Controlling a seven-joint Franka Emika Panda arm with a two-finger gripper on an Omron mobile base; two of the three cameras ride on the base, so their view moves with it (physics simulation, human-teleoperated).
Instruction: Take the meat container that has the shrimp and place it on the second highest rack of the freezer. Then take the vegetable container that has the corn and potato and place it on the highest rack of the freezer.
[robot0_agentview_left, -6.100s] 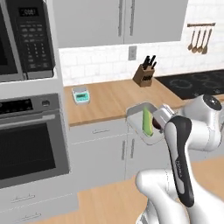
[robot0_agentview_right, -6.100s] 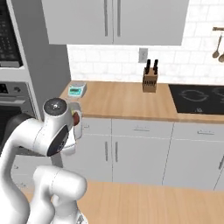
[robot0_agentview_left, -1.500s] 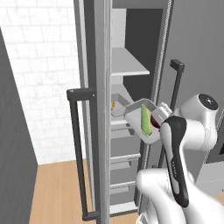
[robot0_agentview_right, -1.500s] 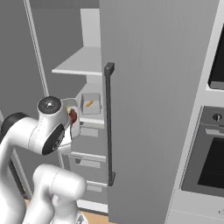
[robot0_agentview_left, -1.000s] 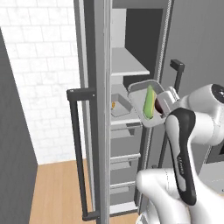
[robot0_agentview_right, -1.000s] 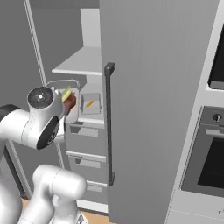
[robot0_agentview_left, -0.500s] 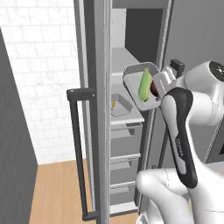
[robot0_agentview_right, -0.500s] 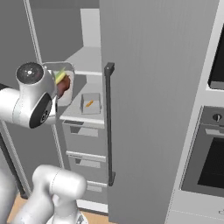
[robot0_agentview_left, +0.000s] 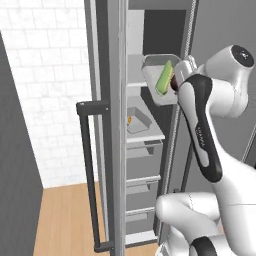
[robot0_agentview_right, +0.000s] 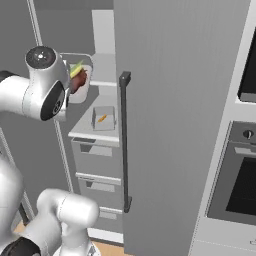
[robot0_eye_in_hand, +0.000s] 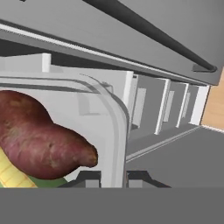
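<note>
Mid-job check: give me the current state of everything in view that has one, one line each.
Freezer: left door open, shelves and drawers exposed.
Vegetable tray: held up at the top shelf's height, strongly tilted, not yet set down.
Corn: in the held tray.
Potato: in the held tray, beside the corn.
Shrimp tray: resting on the lower shelf, shrimp inside.
Gripper: jaws shut on the vegetable tray's rim.
Drawers: closed.

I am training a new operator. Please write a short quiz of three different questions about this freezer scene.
1. True or false: the shrimp container already sits on a freezer shelf.
2. What does the claw hold? A) a knife block B) the vegetable container C) a drawer
3. Fill in: beside the corn lies a reddish-brown ____.

Key: 1 true; 2 B; 3 potato.
</note>
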